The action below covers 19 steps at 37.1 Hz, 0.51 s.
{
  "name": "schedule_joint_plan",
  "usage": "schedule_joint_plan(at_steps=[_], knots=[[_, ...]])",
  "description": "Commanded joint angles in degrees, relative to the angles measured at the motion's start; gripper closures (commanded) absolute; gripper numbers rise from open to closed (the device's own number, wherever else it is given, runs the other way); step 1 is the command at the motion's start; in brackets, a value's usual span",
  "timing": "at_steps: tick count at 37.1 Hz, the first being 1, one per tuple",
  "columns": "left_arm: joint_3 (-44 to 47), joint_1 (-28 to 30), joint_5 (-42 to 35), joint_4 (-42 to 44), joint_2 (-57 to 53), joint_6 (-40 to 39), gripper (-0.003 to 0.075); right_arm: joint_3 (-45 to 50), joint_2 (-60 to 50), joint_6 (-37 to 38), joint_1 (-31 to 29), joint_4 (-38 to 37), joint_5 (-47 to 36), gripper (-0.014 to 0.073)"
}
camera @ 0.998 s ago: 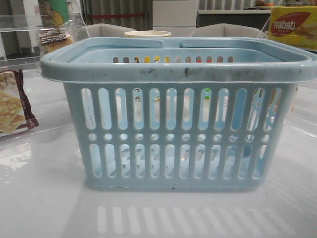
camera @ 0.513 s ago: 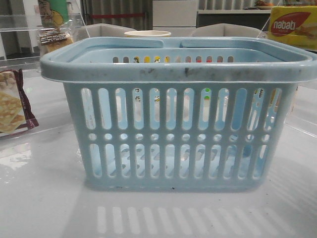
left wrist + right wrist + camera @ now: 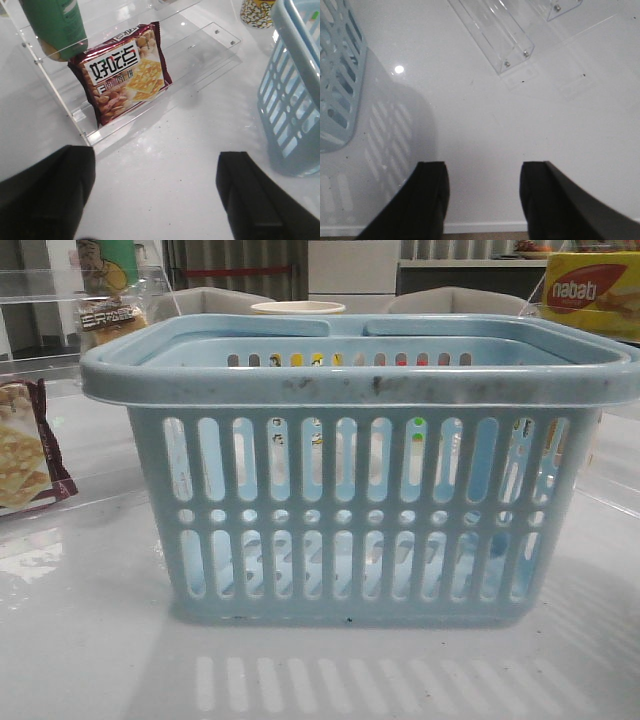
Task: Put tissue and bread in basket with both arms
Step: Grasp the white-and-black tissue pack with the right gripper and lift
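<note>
My left fingers (image 3: 152, 195), spread and empty, hover beside the basket (image 3: 350, 490), nearer than my open right fingers (image 3: 482, 200) to the bread (image 3: 108, 318) on the counter's far-left shelf; the tissue is unseen.

Glossy white tabletop (image 3: 90, 640), mirroring the slots of the light blue basket (image 3: 350, 490) planted squarely on it, front and centre. Off to the left, a clear acrylic rack (image 3: 150, 107) resting on the same surface, with a maroon-edged cracker packet (image 3: 125, 70) propped upright in it. Beyond the basket's corner in the left wrist view, a small patterned cup (image 3: 257, 12) standing on the white. On the right side, more clear acrylic pieces (image 3: 495, 35) lying flat, well apart from the basket. Scattered dark specks across the bare surface.
</note>
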Motion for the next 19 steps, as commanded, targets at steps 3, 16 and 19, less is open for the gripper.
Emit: schedule_joint_plan(at_steps=[3,16,19], knots=[[-1.59,-5.02,-5.11,-1.07,0.59,-0.01,0.0141,-4.56,4.71,-0.12,-0.42,-0.35,-6.13,0.0123],[-1.59,-15.22,-5.20,-1.07,0.59,-0.01,0.0141,-20.33,23.34,-0.12,-5.64,-0.39,-5.33,0.0123],[-1.59,-15.40,-5.20,-1.07,0.59,-0.01,0.0141,-24.40,27.87,-0.12,-6.79,-0.39,-4.70,0.0123]])
